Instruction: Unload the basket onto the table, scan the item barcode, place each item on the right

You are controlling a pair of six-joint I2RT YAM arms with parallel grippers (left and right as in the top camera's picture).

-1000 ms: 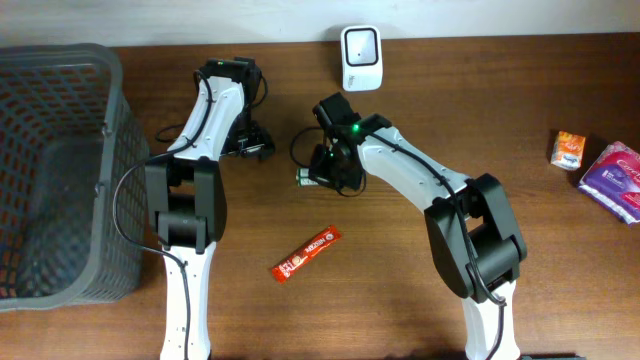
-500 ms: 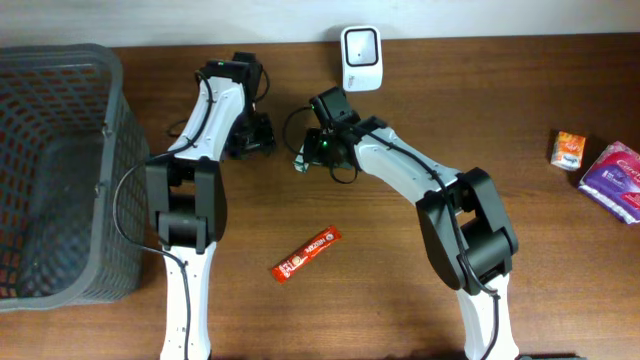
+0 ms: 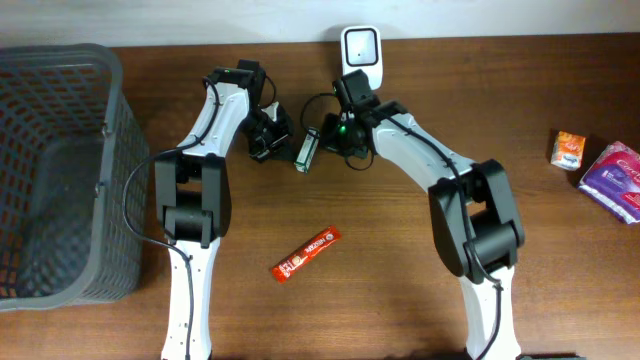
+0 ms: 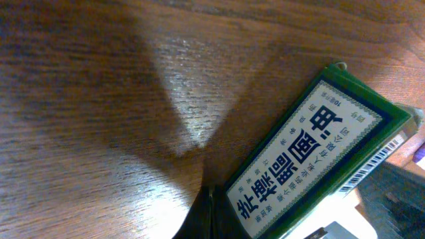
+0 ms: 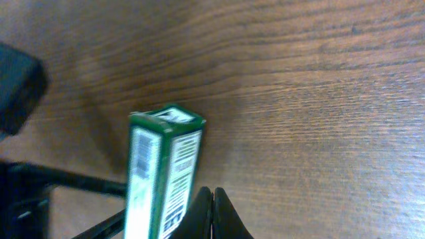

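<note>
A brown wooden surface [image 3: 400,260] carries a white scanner [image 3: 360,55] at its far edge. Overhead, the small green box [image 3: 307,150] lies near the scanner, between the left gripper [image 3: 270,135] and the right gripper [image 3: 337,135]. In the left wrist view that gripper is closed on nothing, the box just beside its tips. The right wrist view shows the same: closed, empty, the box alongside with a barcode [image 5: 141,159] on a narrow side. The box is probably light, stiff cardboard, best pinched across its broad faces.
</note>
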